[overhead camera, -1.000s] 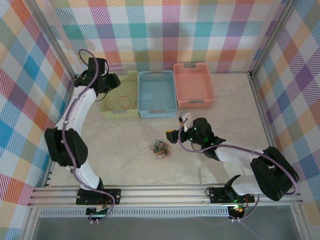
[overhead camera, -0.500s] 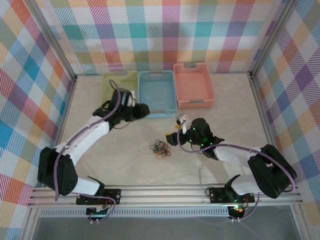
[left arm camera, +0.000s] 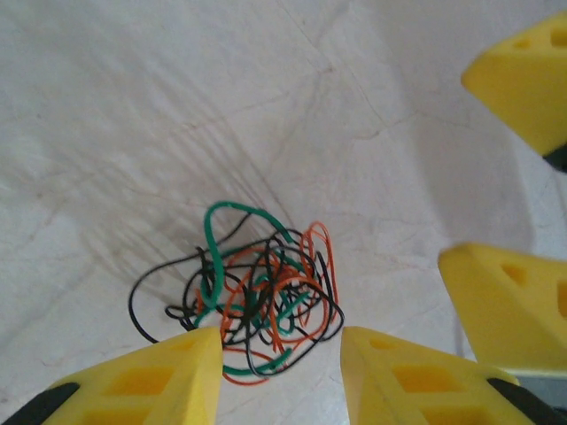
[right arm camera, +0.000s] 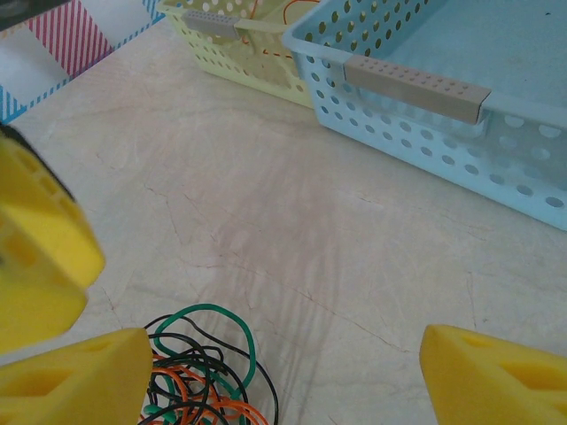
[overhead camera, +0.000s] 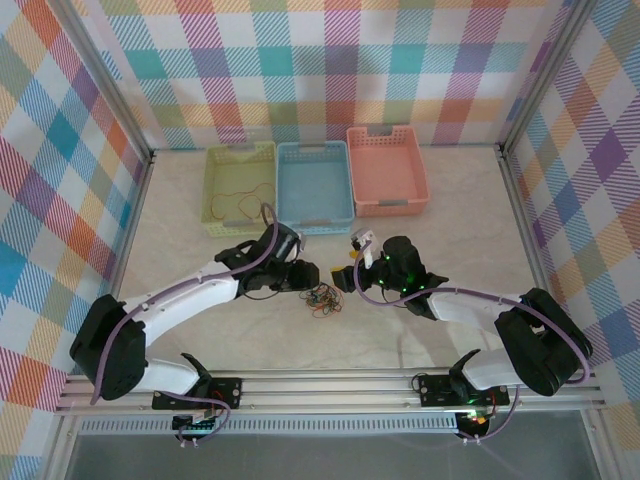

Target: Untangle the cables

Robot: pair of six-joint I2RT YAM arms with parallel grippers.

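1. Several thin cables [overhead camera: 322, 297], black, orange-red and green, lay knotted in one small heap on the tabletop [overhead camera: 460, 230]. The heap sat just below the centre of the overhead frame, between the tips of the two arms.
2. They looked light, limp and a little springy. I judged that pulling one loop would drag the whole heap unless something pinned the rest. The best hold seemed to be an outlying loop rather than the dense middle, such as the green arc at the heap's top or the black loop at its left in the left wrist view.
3. Left fingers [left arm camera: 190, 354] stood apart, straddling the heap's near edge and holding nothing. Right fingers [right arm camera: 469, 363] were spread wide and empty, just beside the heap.
4. Three baskets sat in a row at the upper middle of the overhead frame. The yellow-green basket [overhead camera: 240, 165] held one loose orange-red cable [overhead camera: 240, 205]. The blue basket [overhead camera: 315, 180] and pink basket [overhead camera: 385, 165] appeared empty.
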